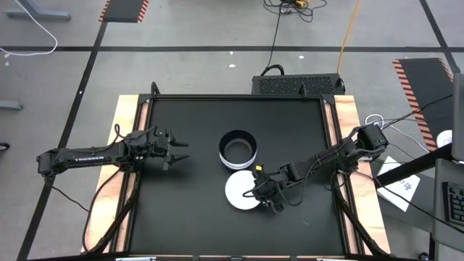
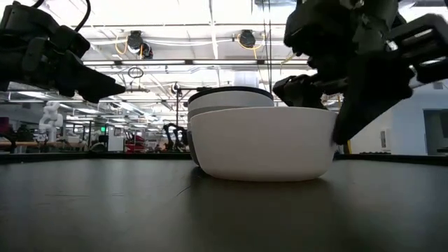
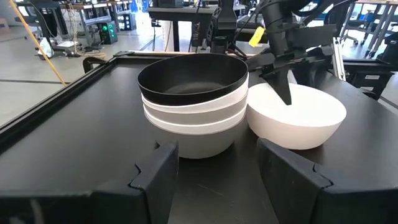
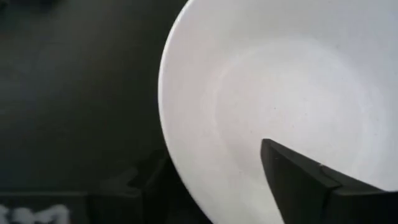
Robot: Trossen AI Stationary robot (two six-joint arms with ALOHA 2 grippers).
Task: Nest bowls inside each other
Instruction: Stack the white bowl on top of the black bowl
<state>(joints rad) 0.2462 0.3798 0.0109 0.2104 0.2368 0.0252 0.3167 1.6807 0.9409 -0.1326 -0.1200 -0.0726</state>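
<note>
A stack of nested bowls (image 1: 237,147) stands mid-table on its bottom bowl's base, with a black bowl on top (image 3: 193,81) and white and light grey ones under it. A single white bowl (image 1: 239,192) sits upright on the table just nearer, beside the stack (image 2: 231,98). My right gripper (image 1: 262,196) is open at this bowl's right rim. One finger (image 4: 298,180) is over the bowl's inside (image 4: 280,81) and the other (image 4: 140,186) is outside the wall; no touch shows. My left gripper (image 1: 181,150) is open, left of the stack and facing it (image 3: 217,162).
The black table top (image 1: 181,210) has a raised rim (image 1: 141,109) all round. Bare surface lies left of and nearer than the bowls. The right arm (image 1: 326,156) reaches in from the right edge. Cables and a grey box (image 1: 297,85) lie beyond the far edge.
</note>
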